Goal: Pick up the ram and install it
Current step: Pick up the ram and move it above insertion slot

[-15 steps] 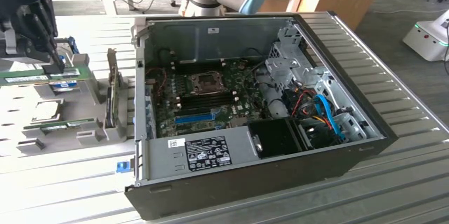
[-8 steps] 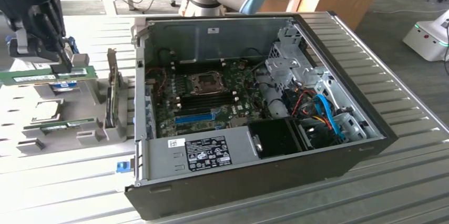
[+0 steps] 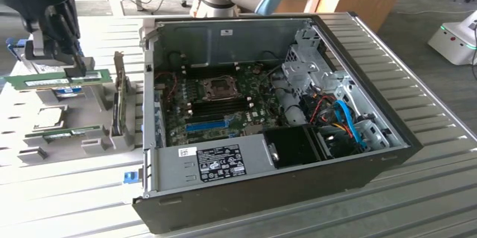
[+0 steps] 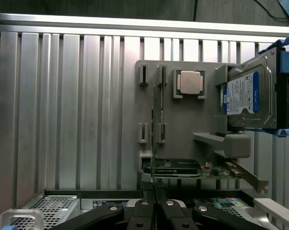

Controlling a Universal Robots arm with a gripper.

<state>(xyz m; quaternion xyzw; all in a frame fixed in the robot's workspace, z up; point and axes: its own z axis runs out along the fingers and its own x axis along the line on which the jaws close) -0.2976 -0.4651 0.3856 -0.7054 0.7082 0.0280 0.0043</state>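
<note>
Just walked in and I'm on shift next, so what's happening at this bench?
A robot arm's gripper is closed on the ram, a thin green stick, at the grey parts holder on the exterior view's left. The open computer case sits beside it with its motherboard exposed. The ram is not yet installed in the case.

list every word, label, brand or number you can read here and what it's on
Nothing here can be read for certain.
White and black sticker on the computer case: barcodes and fine print, too small to read.
Blue label on the hard drive: lines of print, too blurred to read.
Pale label on the ram: too small to read.
</note>
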